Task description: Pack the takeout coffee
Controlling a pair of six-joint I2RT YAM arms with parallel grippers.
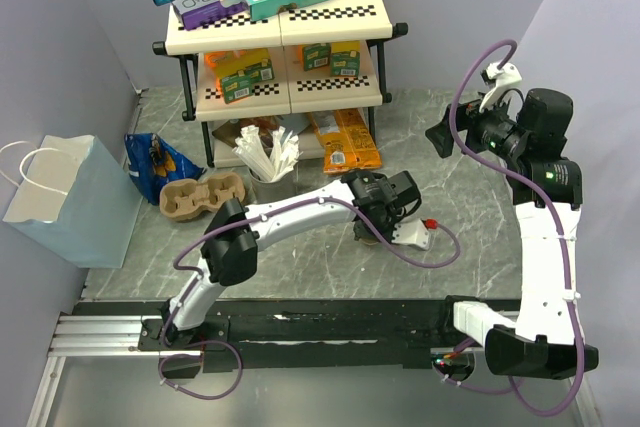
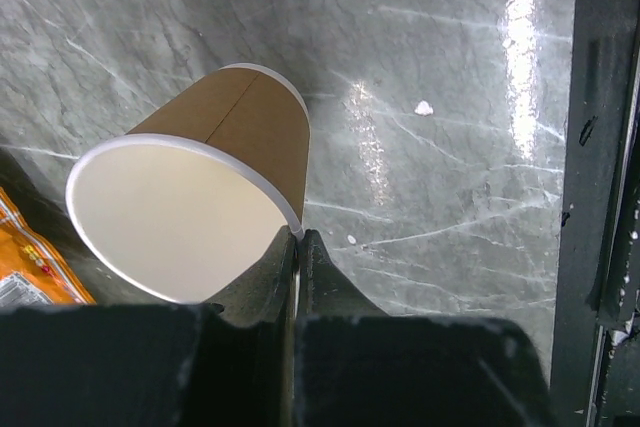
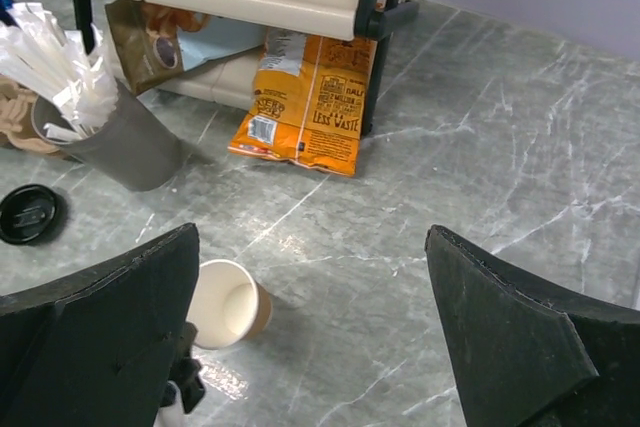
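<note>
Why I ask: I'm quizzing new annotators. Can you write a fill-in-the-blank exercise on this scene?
1. The paper cup has no ___ on it.
2. The left fingers pinch the cup's ___.
3. The grey cup holds sticks of ___ colour.
4. The right fingers stand ___, holding nothing.
Missing words: lid; rim; white; open.

A robot lab cell: plain partition walls (image 1: 80, 7) around a marble-look table (image 1: 320, 267) with a snack shelf (image 1: 350, 2).
</note>
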